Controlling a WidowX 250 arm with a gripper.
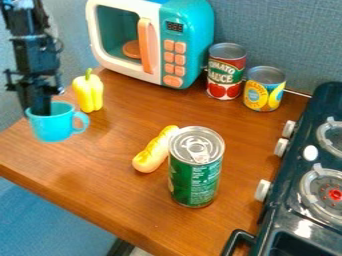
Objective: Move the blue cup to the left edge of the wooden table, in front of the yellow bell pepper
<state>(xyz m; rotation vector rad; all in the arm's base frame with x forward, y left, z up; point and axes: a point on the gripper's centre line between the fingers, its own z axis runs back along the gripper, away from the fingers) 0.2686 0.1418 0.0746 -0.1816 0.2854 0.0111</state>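
Note:
The black gripper (39, 102) hangs at the left, its lower end reaching down into the opening of a turquoise cup (53, 127). The cup stands upright near the table's left edge, with its handle pointing right; whether the gripper holds its wall is hidden. Just behind and to the right of the cup, a yellow pepper (88, 92) stands upright with its green stem on top. Toward the middle lies a yellow-topped hot dog toy (155, 151), close beside an upright green can (195, 172).
A turquoise and white toy microwave (187, 37) is at the back. Right of it stand a red tomato can (226, 75) and a shorter yellow can (264, 90). A dark toy stove (284, 212) borders the wooden table (100, 165) on the right.

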